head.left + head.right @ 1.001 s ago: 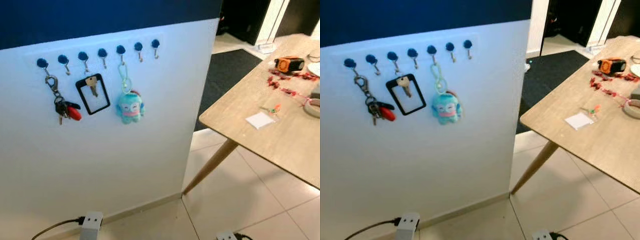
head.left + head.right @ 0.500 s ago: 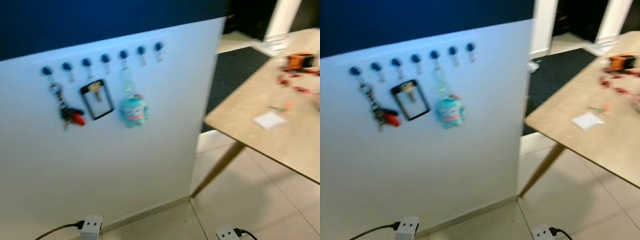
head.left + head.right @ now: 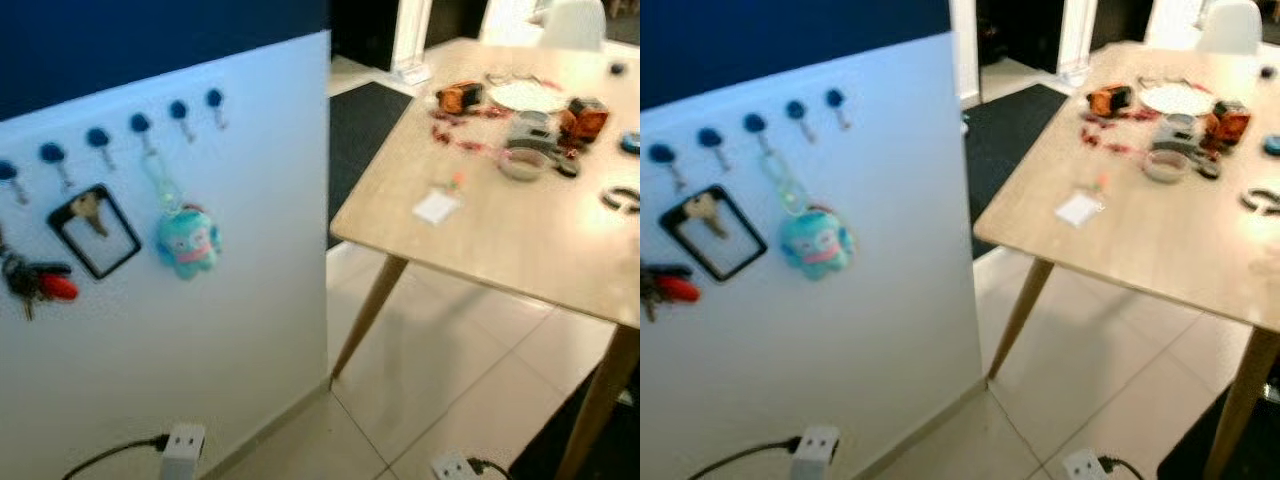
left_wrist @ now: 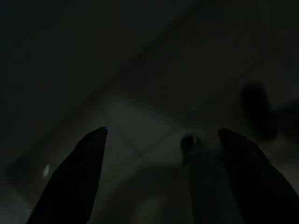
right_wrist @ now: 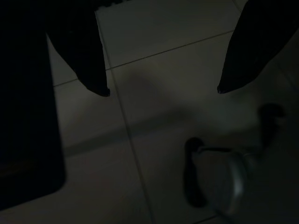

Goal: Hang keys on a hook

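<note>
At frame edge, blurred keys (image 3: 30, 282), half cut off.

Head cameras look down from standing height; both share the white wall (image 3: 200, 330) with its hooks (image 3: 140, 123) on the left and the tabletop (image 3: 1160, 250) on the right. Wrist cameras, dark, face floor tiles (image 5: 154, 56) close up.

A key bunch with a red fob (image 3: 35, 283) hangs on the white wall. Blue-capped hooks (image 3: 140, 124) run in a row above it. Another key (image 3: 88, 208) hangs inside a black frame.
</note>
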Robot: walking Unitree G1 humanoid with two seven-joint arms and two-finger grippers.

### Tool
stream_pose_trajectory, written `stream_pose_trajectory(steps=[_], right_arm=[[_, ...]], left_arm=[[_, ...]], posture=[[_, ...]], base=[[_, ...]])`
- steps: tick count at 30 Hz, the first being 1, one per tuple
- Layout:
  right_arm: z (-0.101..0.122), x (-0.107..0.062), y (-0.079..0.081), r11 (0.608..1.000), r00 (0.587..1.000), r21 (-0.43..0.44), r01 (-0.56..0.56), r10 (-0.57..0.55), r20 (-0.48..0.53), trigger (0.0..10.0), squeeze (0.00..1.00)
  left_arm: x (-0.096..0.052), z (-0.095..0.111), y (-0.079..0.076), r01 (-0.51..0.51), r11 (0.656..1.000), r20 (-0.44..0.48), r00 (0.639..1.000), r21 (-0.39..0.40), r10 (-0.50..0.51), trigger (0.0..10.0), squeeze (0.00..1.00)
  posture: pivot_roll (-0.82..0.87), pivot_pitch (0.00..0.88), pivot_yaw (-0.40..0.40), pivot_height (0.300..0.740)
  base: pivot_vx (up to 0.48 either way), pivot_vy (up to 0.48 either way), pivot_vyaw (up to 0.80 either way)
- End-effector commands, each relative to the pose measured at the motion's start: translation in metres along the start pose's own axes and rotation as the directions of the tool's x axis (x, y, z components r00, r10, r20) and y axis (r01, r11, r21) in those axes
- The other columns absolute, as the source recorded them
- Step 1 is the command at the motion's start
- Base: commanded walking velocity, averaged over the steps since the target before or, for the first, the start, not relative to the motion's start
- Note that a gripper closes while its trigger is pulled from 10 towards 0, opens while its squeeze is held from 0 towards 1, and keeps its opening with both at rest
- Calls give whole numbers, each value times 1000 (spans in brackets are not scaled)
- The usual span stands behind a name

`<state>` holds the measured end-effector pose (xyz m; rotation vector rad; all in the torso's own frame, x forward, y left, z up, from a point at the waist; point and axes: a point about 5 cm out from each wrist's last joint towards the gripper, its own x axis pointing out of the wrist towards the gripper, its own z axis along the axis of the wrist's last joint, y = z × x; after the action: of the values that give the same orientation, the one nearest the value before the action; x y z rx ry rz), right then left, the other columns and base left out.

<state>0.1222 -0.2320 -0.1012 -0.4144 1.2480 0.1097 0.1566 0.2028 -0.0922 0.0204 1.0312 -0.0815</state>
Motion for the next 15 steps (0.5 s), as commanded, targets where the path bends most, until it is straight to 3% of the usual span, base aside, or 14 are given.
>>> stream_pose_trajectory(steps=[1,15], right_arm=[[2,0,7,1000,1000,-8,-20,20,14,10000,0],[0,0,11,999,999,-18,-35,35,11,10000,0]], left_arm=[[-5,-21,4,-13,1000,-65,998,-14,12,10000,0],[-5,-25,3,-4,1000,-69,998,-14,3,10000,0]], posture=[[-119,11,96,740],[-121,25,103,740]], base=[[0,0,-800],[0,0,-800]])
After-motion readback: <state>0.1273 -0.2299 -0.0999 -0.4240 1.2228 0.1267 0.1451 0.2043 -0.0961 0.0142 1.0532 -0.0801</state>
